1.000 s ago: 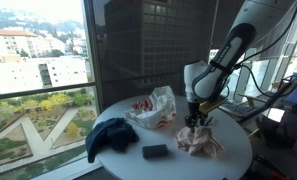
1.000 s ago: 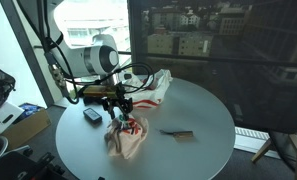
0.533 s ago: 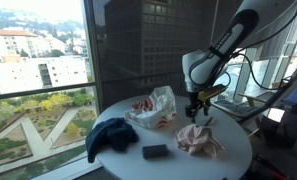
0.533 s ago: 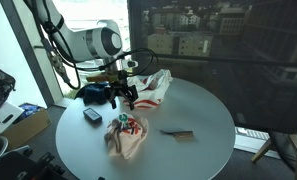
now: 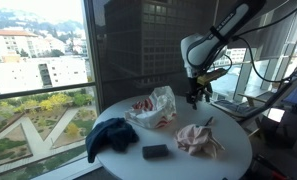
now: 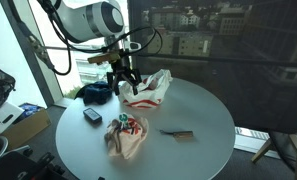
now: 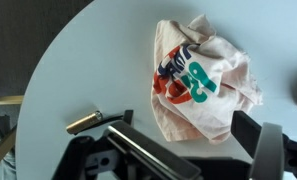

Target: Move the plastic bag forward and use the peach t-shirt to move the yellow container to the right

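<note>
The peach t-shirt lies crumpled on the round white table, with a red and teal print facing up; it also shows in an exterior view and in the wrist view. The plastic bag, white with red print, sits behind it. My gripper hangs open and empty well above the table, between shirt and bag; its fingers frame the wrist view. A small tan and black item lies beside the shirt. I cannot tell whether it is the yellow container.
A dark blue cloth lies at the table's edge. A small dark grey block sits near it. A window wall stands behind the table. Cables and equipment stand beside the arm.
My gripper was above the peach t-shirt one second ago. It has let go and risen well above the table, towards the plastic bag. The shirt stays crumpled in place.
</note>
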`<state>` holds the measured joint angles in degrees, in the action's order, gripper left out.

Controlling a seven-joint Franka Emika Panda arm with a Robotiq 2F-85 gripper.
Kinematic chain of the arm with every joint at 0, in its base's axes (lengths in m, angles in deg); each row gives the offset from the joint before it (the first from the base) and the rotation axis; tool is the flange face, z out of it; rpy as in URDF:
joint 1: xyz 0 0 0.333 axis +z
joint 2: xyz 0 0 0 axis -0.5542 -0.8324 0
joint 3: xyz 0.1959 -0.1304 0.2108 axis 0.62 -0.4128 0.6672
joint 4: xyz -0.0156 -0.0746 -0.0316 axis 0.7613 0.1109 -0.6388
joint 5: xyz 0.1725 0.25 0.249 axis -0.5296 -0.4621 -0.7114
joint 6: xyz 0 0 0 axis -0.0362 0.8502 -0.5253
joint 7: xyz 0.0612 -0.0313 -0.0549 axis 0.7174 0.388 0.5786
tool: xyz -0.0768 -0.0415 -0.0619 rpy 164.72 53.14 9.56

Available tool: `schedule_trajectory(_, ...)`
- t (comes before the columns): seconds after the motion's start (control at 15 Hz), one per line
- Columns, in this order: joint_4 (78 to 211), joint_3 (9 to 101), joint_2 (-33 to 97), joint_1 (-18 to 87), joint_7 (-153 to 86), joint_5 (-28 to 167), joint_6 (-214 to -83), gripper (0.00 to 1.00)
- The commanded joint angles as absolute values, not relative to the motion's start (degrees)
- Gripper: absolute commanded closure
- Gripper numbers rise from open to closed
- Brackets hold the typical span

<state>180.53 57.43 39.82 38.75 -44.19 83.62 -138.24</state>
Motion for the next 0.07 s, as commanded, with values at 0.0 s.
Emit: schedule_trajectory(0.0,180.2,58.1,39.8,38.1,-44.2,83.7,-137.7,0.00)
